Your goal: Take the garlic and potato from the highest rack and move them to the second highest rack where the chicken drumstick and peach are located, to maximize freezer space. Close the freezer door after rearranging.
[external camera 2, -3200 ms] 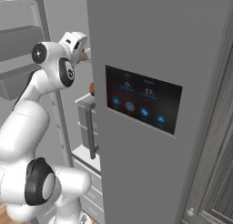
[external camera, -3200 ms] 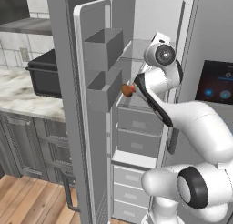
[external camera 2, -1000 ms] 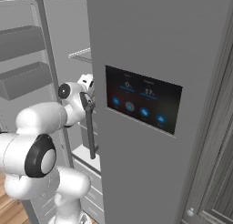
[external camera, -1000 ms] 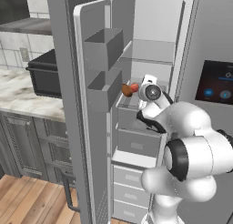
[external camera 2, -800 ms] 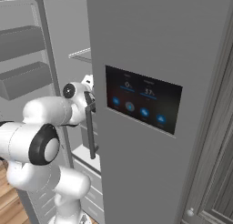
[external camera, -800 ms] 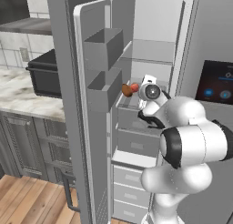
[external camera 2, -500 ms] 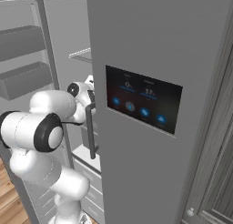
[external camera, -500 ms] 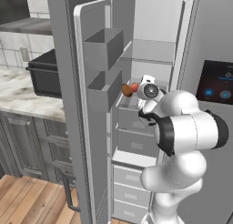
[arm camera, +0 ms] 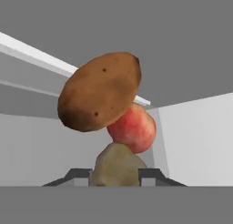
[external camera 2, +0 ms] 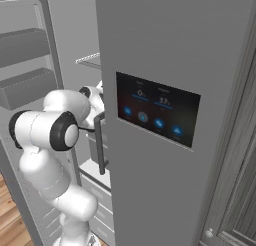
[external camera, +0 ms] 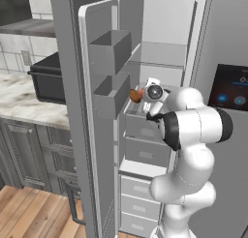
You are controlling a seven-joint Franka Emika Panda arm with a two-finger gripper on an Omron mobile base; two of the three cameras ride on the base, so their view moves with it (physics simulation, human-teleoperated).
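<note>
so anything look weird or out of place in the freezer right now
Yes. In the hand view the potato sits tilted, perched against the top of the peach rather than flat on the rack, so it looks precarious. A pale lump, probably the garlic, sits between the gripper tips. The freezer door stands open.

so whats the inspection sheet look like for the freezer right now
surface: freezer interior, grey walls; freezer door open
job's things: potato resting against peach; pale lump, likely the garlic, between the claw's tips
clutter: nothing seen
grippers: claw shut on the garlic, facing the potato and peach
cables: nothing seen
surroundings: marble counter, dark appliance, wood floor
</note>
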